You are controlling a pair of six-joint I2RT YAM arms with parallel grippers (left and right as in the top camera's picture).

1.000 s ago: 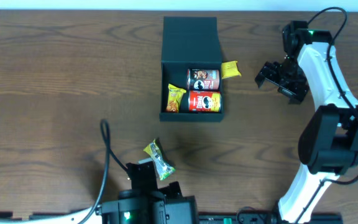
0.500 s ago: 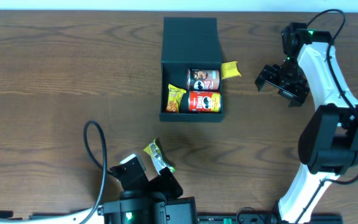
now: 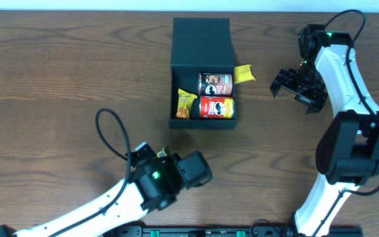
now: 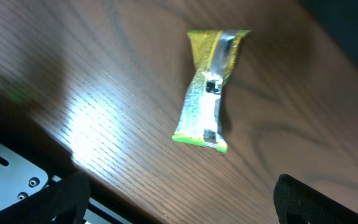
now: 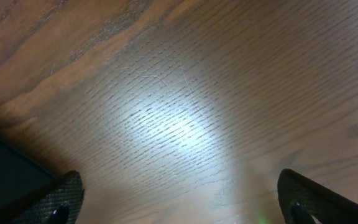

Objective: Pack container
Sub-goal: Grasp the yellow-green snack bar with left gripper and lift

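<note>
The container (image 3: 202,122), a dark teal box, stands at the table's middle back with its flap lid (image 3: 201,38) lying open behind it. Inside lie two red cans (image 3: 215,84) (image 3: 216,108) and a yellow packet (image 3: 185,104). Another yellow packet (image 3: 243,74) rests at its right wall. A yellow-green snack packet (image 4: 207,90) lies on the wood near the front edge, ahead of my left gripper (image 4: 185,211), which hangs open above it, not touching. In the overhead view the left gripper (image 3: 195,170) mostly hides that packet. My right gripper (image 3: 289,91) (image 5: 185,208) is open and empty, right of the container.
The table's front edge and a white base plate (image 4: 11,177) show at the lower left of the left wrist view. A black cable (image 3: 114,135) loops over the wood by the left arm. The container's dark corner (image 5: 5,177) lies left of the right gripper.
My left arm has swung out from the front edge and reached right, now covering the snack packet from above. The right arm has barely moved. Both grippers stayed open.
</note>
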